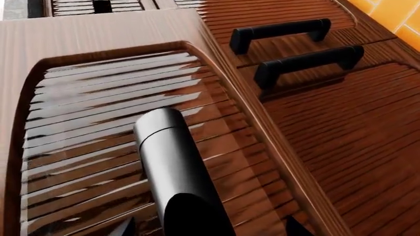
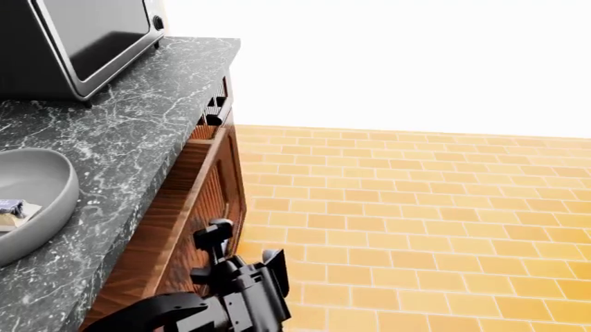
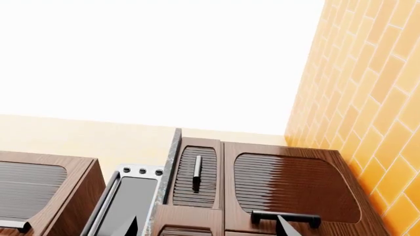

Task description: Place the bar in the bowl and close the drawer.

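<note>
**Left gripper at the drawer front, bar in the bowl**

We see the left gripper (image 2: 242, 283) low against the drawer (image 2: 198, 207), which stands a little out from the cabinet under the marble counter (image 2: 138, 111). In the left wrist view its two dark fingertips (image 1: 125, 227) sit well apart, a dark cylinder (image 1: 172, 162) between them over the ribbed wood; we cannot tell what it touches. The right gripper (image 3: 206, 227) shows two spread tips holding nothing. The bar (image 2: 13, 211) lies inside the bowl (image 2: 46, 180) on the counter, near a microwave (image 2: 83, 34).
</note>
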Motion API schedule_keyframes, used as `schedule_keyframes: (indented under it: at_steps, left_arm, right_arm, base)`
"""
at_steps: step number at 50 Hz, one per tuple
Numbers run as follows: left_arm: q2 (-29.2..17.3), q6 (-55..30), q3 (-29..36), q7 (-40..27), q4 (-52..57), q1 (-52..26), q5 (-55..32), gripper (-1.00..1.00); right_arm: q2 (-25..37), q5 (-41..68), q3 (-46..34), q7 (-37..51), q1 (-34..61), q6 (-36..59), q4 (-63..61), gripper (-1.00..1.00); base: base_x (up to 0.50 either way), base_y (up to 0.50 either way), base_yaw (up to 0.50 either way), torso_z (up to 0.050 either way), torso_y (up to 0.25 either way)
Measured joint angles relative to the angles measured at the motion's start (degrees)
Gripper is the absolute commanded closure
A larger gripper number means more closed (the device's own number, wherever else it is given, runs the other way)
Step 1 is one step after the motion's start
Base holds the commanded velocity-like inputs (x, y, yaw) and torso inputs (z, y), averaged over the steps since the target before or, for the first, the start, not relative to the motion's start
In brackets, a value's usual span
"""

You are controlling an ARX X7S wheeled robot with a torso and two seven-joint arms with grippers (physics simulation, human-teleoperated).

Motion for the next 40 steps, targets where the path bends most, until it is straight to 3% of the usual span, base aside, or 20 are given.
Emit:
schedule_keyframes:
  at_steps: [40]
  left_arm:
    - [0.0,7.4,0.0,12.0,-14.6,0.2,11.2,-1.00]
  right_arm:
    - [-0.8,-0.1,0.3,-0.2,-0.4,-1.1,0.0,-1.00]
  base:
    - [0.00,0.00,0.00,0.000,0.000]
